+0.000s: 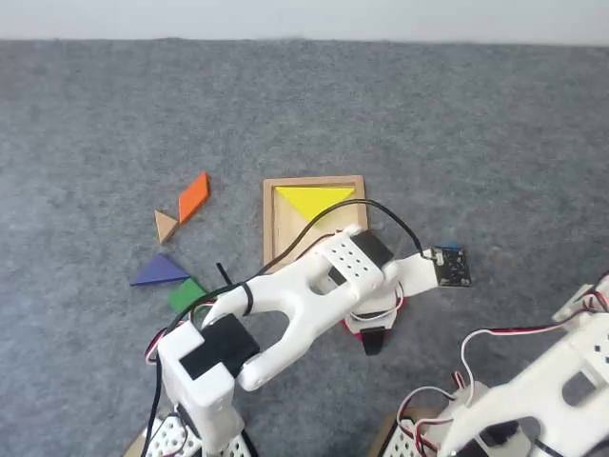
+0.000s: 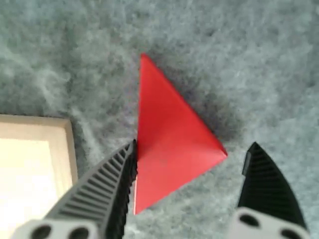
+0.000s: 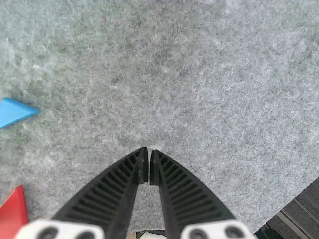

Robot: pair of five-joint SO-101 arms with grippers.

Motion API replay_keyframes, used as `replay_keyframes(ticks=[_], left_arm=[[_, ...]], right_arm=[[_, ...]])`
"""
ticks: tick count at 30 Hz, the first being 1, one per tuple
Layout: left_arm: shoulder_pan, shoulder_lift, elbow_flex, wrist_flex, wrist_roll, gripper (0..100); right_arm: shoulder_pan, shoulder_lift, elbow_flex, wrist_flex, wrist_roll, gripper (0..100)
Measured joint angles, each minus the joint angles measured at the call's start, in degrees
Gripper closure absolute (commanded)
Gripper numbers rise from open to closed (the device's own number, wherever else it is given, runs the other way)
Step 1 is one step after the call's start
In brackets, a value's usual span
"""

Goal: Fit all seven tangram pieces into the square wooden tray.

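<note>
Red triangle (image 2: 169, 144) flat on grey felt desk (image 1: 95, 114), just beside wooden tray (image 1: 269, 224), between left jaws spread wide, one finger (image 2: 107, 184) touching its edge. Yellow triangle (image 1: 312, 200) seated in tray. Right jaws closed tip to tip on nothing, blue triangle (image 3: 14, 111) nearby. Orange piece (image 1: 193, 196), tan triangle (image 1: 165, 225), purple triangle (image 1: 159, 272), green piece (image 1: 186, 293) loose, apart from tray.

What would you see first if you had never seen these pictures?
The bright red triangle on the grey carpet, between the open fingers of the left gripper, just beside the wooden tray. Then the yellow triangle, already lying inside the tray at its far edge.
</note>
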Motion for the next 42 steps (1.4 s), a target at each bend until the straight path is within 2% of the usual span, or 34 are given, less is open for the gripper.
replay_keyframes(ticks=[11,22,30,42], left_arm=[[0.0,0.6,0.0,1.0,-1.1,68],[0.4,11.1,-11.6,9.3,5.7,69],[0.4,11.2,-12.1,9.8,10.0,73],[0.5,8.8,-9.9,9.2,12.7,80]], right_arm=[[0.0,0.0,0.0,0.0,0.0,97.6],[0.0,0.0,0.0,1.1,0.0,97.6],[0.0,0.0,0.0,1.1,0.0,97.6],[0.0,0.0,0.0,1.1,0.0,97.6]])
